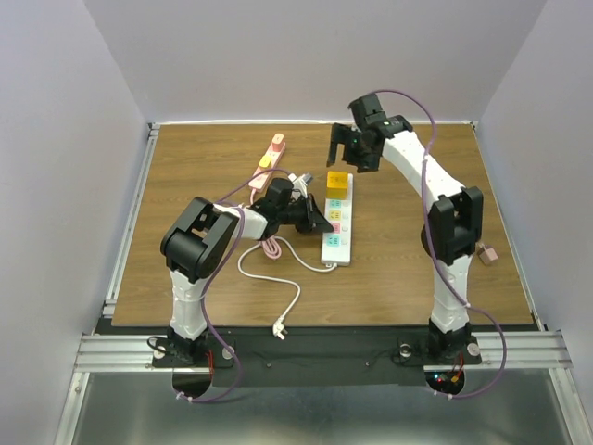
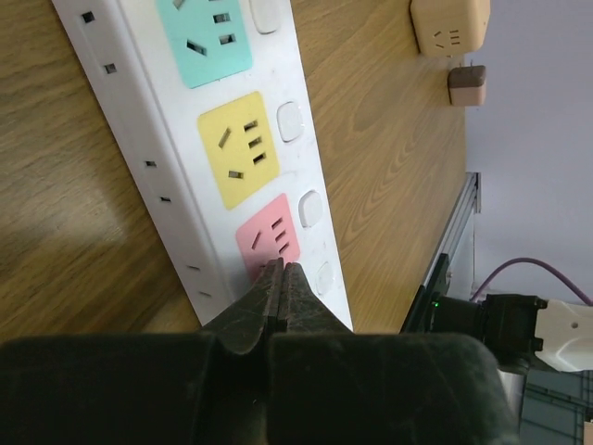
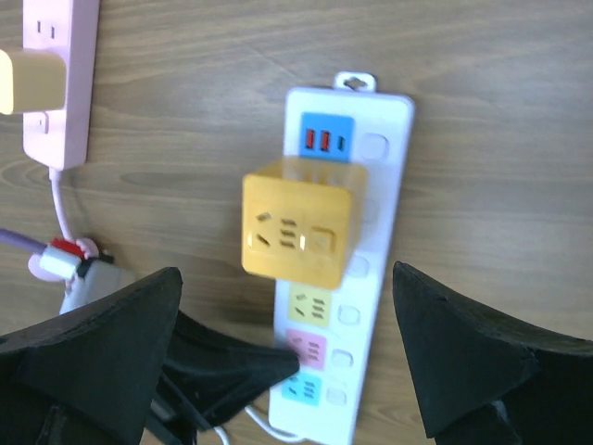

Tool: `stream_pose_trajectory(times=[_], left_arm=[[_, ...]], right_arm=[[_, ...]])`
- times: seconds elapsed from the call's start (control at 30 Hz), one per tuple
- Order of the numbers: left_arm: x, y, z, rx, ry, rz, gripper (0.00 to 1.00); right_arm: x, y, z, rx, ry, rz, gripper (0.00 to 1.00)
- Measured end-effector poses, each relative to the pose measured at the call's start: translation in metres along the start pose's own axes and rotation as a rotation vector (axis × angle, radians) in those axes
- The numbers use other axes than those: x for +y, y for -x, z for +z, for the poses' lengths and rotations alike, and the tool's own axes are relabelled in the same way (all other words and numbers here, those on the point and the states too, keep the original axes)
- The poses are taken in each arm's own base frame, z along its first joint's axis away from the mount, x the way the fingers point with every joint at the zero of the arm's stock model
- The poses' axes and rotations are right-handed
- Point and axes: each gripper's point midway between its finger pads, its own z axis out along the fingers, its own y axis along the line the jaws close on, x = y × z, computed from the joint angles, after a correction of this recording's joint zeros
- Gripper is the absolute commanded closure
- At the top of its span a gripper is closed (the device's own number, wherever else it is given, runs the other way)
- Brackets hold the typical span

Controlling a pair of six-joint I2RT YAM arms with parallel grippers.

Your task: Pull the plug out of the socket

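The white socket strip [image 1: 335, 246] lies mid-table with coloured outlet faces. A yellow cube plug [image 1: 337, 183] sits in it near its far end. In the right wrist view the plug [image 3: 298, 221] stands on the strip [image 3: 387, 199] just below the blue face. My right gripper [image 3: 285, 276] is open and hovers above the plug, its fingers wide on either side; in the top view it [image 1: 350, 158] is just beyond the plug. My left gripper [image 2: 281, 269] is shut and empty, its tips resting on the pink face of the strip [image 2: 157, 120]; in the top view it [image 1: 321, 222] meets the strip from the left.
A pink power strip [image 1: 269, 158] with a small yellow plug lies at the back left. The socket's thin white cord [image 1: 269, 271] loops toward the near edge and ends in a plug [image 1: 279, 329]. A beige adapter [image 1: 486, 253] lies at the right.
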Motion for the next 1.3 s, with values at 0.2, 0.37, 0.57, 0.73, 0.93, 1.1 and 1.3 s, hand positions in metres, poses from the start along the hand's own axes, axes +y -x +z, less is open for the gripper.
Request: stream_pose_trajectory(times=[0.2, 0.37, 0.57, 0.73, 0.93, 1.1, 1.3], left_arm=[[-0.002, -0.005, -0.002, 0.001, -0.024, -0.030, 1.00], [-0.002, -0.006, -0.002, -0.004, -0.032, -0.041, 1.00], [-0.006, -0.004, -0.001, -0.009, -0.054, -0.047, 1.00], [-0.006, -0.005, 0.006, 0.005, -0.076, -0.075, 1.00], [-0.008, 0.008, 0.020, -0.006, -0.100, -0.093, 1.00], [-0.008, 0.014, 0.028, -0.012, -0.122, -0.110, 1.00], [-0.008, 0.016, 0.033, -0.023, -0.150, -0.128, 1.00]], right_arm=[[0.022, -0.003, 0.036, 0.007, -0.017, -0.037, 0.00], [0.014, -0.006, 0.058, 0.016, -0.069, -0.045, 0.00], [0.008, -0.020, 0.073, 0.058, -0.104, -0.059, 0.07], [0.017, -0.035, 0.078, 0.086, -0.105, -0.080, 0.49], [0.019, -0.040, 0.078, 0.094, -0.114, -0.068, 0.50], [0.018, -0.042, 0.078, 0.097, -0.117, -0.064, 0.32], [0.017, -0.043, 0.078, 0.096, -0.117, -0.057, 0.19]])
